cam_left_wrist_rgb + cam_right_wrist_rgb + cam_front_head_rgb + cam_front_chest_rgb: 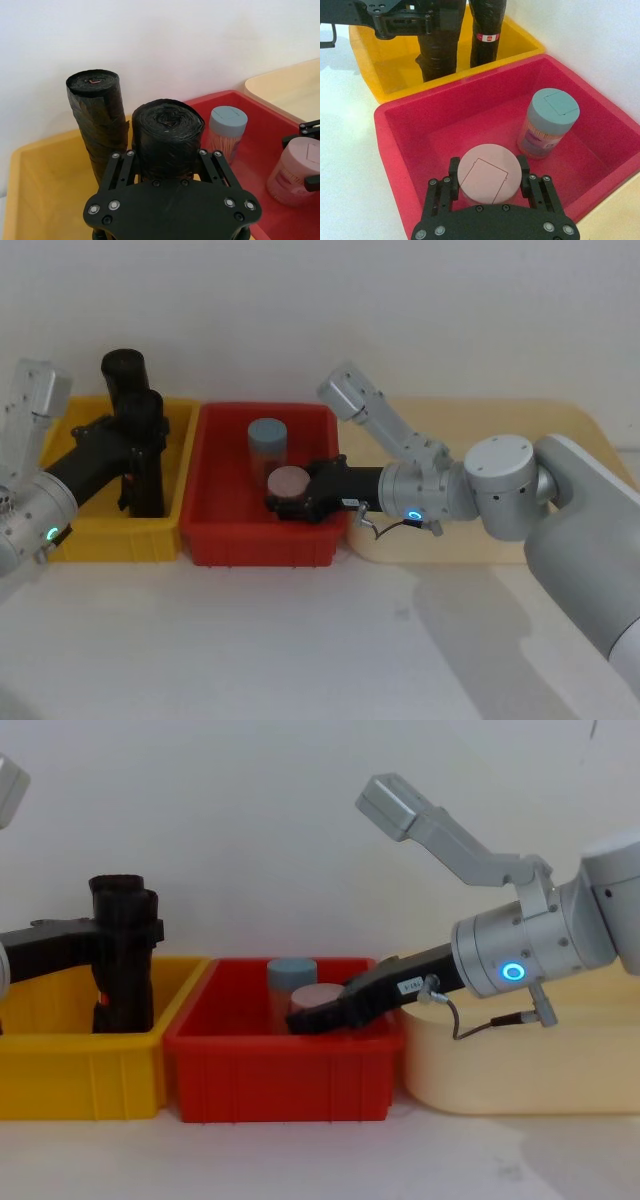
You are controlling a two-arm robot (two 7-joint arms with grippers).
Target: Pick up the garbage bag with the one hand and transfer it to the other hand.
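Note:
A garbage bag, a black roll, stands upright in the yellow bin. My left gripper, on the green-ringed arm, is shut on its upper part; the fingers clamp both sides of the roll. A second black roll with a red-and-white label stands just behind it, untouched. My right gripper, on the blue-ringed arm, reaches into the red bin. It is shut on a pink-lidded jar.
A blue-lidded jar stands in the red bin beyond the pink one. A cream tray sits to the right of the red bin, under the right arm. A white wall rises close behind the bins. White tabletop lies in front.

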